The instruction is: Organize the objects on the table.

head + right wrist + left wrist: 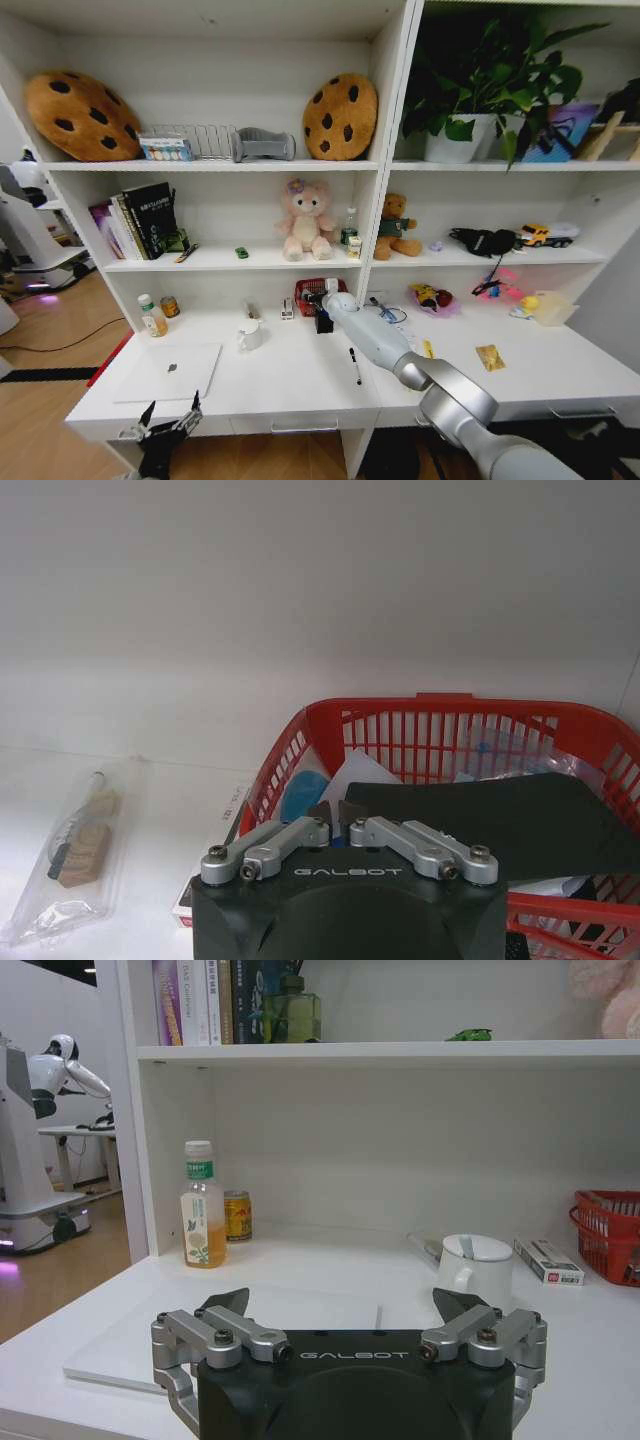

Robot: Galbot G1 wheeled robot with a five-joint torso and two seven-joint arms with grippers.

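The right gripper (335, 830) is reaching to the back of the table (300, 385), at centre frame in the head view, with its fingers nearly shut beside a flat black object (480, 810) that is lying in the red basket (420, 725); what the object is cannot be told, but it is looking thin, stiff and light, so a pinch at its near edge is probably enough, though it could swivel in so narrow a grip. The basket is already holding papers and blue packaging, and its mesh wall is likely flexing under any push. The left gripper (345, 1320) is hovering at the lower left of the head view, just before the table's front edge, its fingers spread wide and holding nothing. Directly ahead of it the silver laptop (168, 372) is lying closed and flat; it is judged heavy, smooth and slippery, best taken by an edge. Farther back, the white-capped bottle (201, 1205) and a small can (237, 1216) are standing upright side by side, rigid and easy to grasp around the body. A black pen (355, 365) is lying loose at lower centre, slim and apt to roll.
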